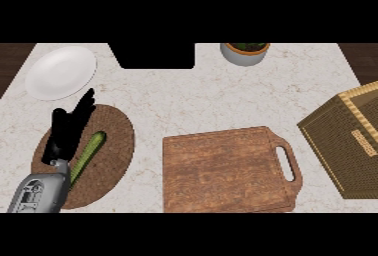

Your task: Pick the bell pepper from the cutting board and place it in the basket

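The wooden cutting board point(221, 170) lies at the centre front with its handle slot to the right, and nothing rests on it. A woven basket point(347, 140) stands at the right edge, partly cut off by the view; its inside is hidden. No bell pepper shows anywhere in the head view. My left hand point(66, 135) is at the left over a round mat, open with fingers straight and pointing away from me, holding nothing. My right hand is out of view.
A round woven mat point(111, 150) lies at the left with a long green vegetable point(90, 150) on it, beside my left hand. A white plate point(60, 72) sits at the back left. A potted plant point(245, 52) and a black recess point(156, 55) are at the back.
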Controlling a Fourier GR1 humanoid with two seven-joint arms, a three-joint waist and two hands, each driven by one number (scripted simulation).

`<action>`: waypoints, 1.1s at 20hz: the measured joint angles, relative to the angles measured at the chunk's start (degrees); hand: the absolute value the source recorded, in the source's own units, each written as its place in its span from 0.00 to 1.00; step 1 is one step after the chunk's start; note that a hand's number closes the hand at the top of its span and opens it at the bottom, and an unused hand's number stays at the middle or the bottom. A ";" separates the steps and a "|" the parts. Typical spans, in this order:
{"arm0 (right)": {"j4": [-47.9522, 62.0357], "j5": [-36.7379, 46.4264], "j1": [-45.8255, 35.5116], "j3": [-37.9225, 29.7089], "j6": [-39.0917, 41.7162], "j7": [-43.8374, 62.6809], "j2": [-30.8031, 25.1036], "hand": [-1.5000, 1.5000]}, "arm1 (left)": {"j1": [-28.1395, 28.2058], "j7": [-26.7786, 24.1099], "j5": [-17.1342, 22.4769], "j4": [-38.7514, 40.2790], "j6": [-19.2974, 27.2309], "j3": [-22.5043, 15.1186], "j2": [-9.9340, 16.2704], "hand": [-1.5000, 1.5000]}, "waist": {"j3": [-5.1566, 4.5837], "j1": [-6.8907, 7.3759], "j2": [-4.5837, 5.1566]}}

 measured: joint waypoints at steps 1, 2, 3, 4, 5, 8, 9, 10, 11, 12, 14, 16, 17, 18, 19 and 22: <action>1.10 -0.62 -0.04 -0.58 -0.10 0.33 0.57 0.00 | 0.27 0.07 -0.22 -0.42 0.05 -0.20 -0.10 0.50 | 0.01 0.03 -0.02; 2.28 -1.00 0.37 -0.92 -0.50 0.07 1.17 0.00 | -0.31 0.86 -0.28 -0.48 0.05 -0.23 -0.14 0.50 | 0.00 0.00 -0.02; 3.31 -1.06 0.52 -0.72 -1.45 -0.06 2.31 0.00 | -0.53 0.70 0.24 -0.15 -0.59 0.29 0.29 0.50 | 0.00 0.02 -0.01; 4.28 -1.52 0.37 -1.01 -1.93 -0.20 2.72 0.00 | -0.21 1.17 0.25 -0.99 -0.58 0.19 0.11 0.50 | 0.02 0.07 -0.01; 4.78 -2.25 0.27 -1.50 -2.35 -0.33 3.21 0.00 | 0.01 1.52 -0.20 -1.48 -0.25 -0.17 -0.22 0.50 | 0.02 0.06 -0.03; 6.15 -4.08 0.47 -3.04 -4.00 -1.97 3.71 0.00 | 0.17 0.61 -0.37 -0.69 -0.60 0.31 0.00 0.50 | 0.00 -0.02 -0.04; 7.61 -4.39 0.42 -3.64 -5.42 -3.64 3.83 0.00 | -0.17 0.52 -0.33 -0.17 -0.76 0.51 0.12 0.50 | 0.01 0.00 -0.01; 7.88 -4.81 0.22 -4.07 -6.51 -4.17 4.23 0.00 | -0.12 0.84 -0.34 -0.72 -0.79 0.42 0.02 0.50 | 0.02 0.01 -0.02; 7.59 -5.63 0.29 -4.94 -7.28 -4.46 4.63 0.00 | -0.44 0.50 -0.22 -0.07 -0.88 0.67 0.00 0.50 | 0.02 -0.09 -0.03; 7.64 -6.31 0.57 -5.90 -8.40 -4.98 5.15 0.00 | 0.00 0.11 -0.46 -0.03 -0.72 0.51 -0.23 0.50 | 0.01 -0.12 -0.05; 8.01 -7.75 -0.19 -8.10 -10.33 -5.17 5.29 0.00 | -0.49 0.47 -0.51 -0.20 -0.76 0.59 -0.17 0.50 | 0.01 -0.15 -0.06; 8.49 -8.60 -0.86 -10.12 -12.66 -5.08 5.22 0.00 | -0.89 0.26 -0.37 0.50 -0.84 0.98 -0.11 0.50 | 0.00 -0.17 -0.05; 9.41 -9.14 -1.32 -11.33 -13.82 -5.32 4.95 0.00 | -1.03 0.45 -0.26 0.23 -1.03 1.01 -0.03 0.50 | 0.01 -0.12 -0.05; 10.31 -10.01 -1.49 -12.96 -14.25 -5.52 4.03 0.00 | -0.65 0.40 -0.21 -0.17 -1.00 1.01 -0.16 0.50 | 0.01 -0.11 -0.05; 10.77 -10.72 -2.02 -14.19 -14.64 -4.46 3.44 0.00 | -0.48 -0.28 -0.02 0.28 -1.24 1.33 0.02 0.50 | 0.01 -0.15 -0.06; 13.13 -13.09 -1.34 -18.25 -14.61 -3.61 0.77 0.00 | -0.08 0.57 -0.53 -0.57 -0.82 0.90 -0.44 0.50 | 0.00 -0.27 -0.10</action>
